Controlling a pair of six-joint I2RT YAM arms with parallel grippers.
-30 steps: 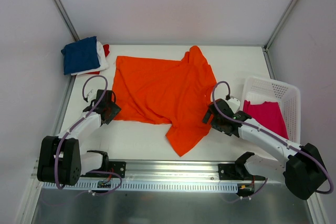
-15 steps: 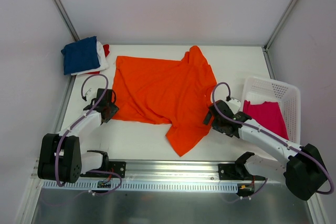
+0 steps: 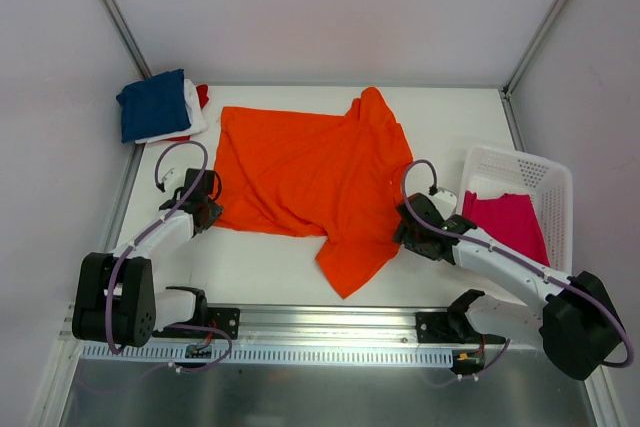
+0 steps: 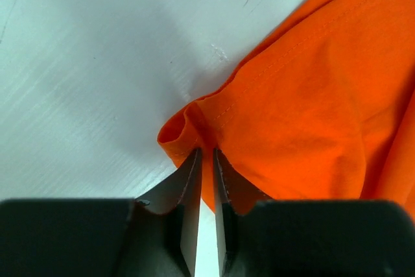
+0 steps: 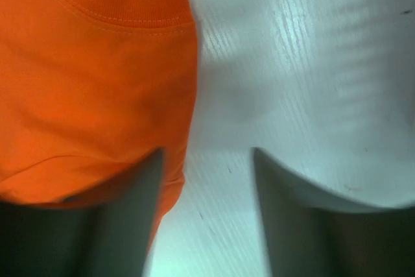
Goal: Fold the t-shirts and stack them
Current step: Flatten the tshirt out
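Observation:
An orange t-shirt (image 3: pixel 310 172) lies spread and wrinkled on the white table. My left gripper (image 3: pixel 207 209) is shut on its near left hem corner, seen pinched between the fingers in the left wrist view (image 4: pixel 206 154). My right gripper (image 3: pixel 400 230) is open at the shirt's right edge; in the right wrist view (image 5: pixel 207 160) one finger lies over the orange cloth (image 5: pixel 91 76) near the collar, the other over bare table. A magenta t-shirt (image 3: pixel 505 222) lies in the basket. A folded stack with a navy t-shirt (image 3: pixel 155 104) on top, white and red beneath, sits at the back left.
A white lattice basket (image 3: pixel 520 175) stands at the right edge of the table. Metal frame posts rise at the back corners. A rail with the arm bases runs along the near edge (image 3: pixel 330 327).
The left gripper has shifted slightly right at the shirt's hem corner. The right gripper has moved a little left towards the shirt's edge.

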